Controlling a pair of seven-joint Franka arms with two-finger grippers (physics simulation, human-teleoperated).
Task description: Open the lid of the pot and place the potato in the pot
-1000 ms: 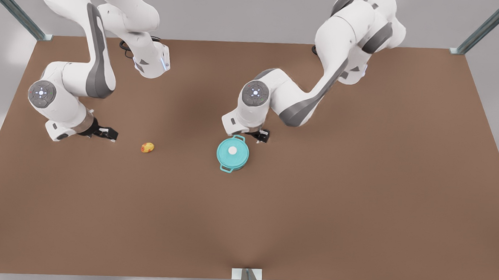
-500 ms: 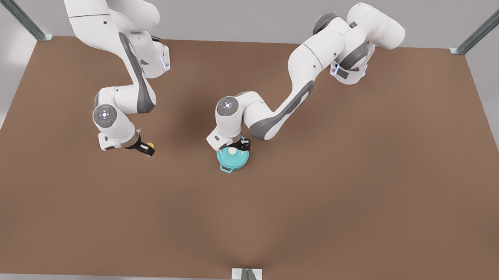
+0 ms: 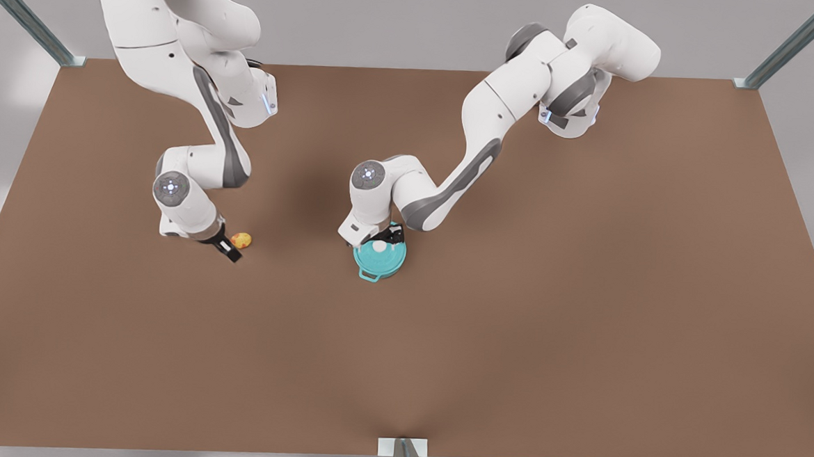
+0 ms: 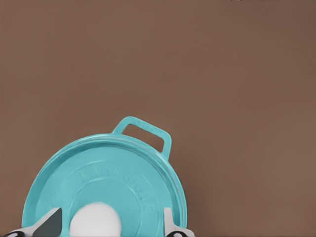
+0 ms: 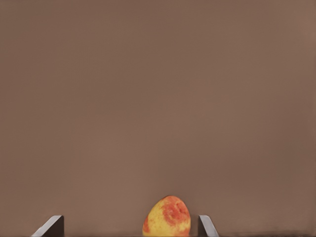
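Brown tabletop (image 3: pixel 584 300), plain and matte, grey walls behind, metal frame posts at the corners. Two white arms reach in from the far edge. Left end effector (image 3: pixel 387 240) (the one on the front view's right, matched by its wrist camera) sits low over the pot lid (image 3: pixel 379 258), fingers spread to either side of the white knob (image 4: pixel 95 219); a clear gap shows between each fingertip and the knob, so nothing is pinched yet. Lid lies flat and seated on the pot (image 3: pixel 370 275), one loop handle (image 4: pixel 143 135) sticking out past the rim. Right end effector (image 3: pixel 235 246) is down at the potato (image 3: pixel 242 239), on the front view's left; in the wrist camera the potato (image 5: pixel 167 216) stands between the spread fingers, nearer to one of them and not quite touching it as far as I can tell. Compared with a second ago, both arms have swung in from well apart of their targets; over the last half second the left one has hardly moved, while the right has shifted so the potato reads clear of the finger instead of half hidden behind it. My reading: approach is finished on both sides, and the closing of fingers comes next, knob first, since the potato has nowhere to go until the lid is off. Risk I'd note: the potato sits off-centre in the gap, so it may roll as the fingers close.
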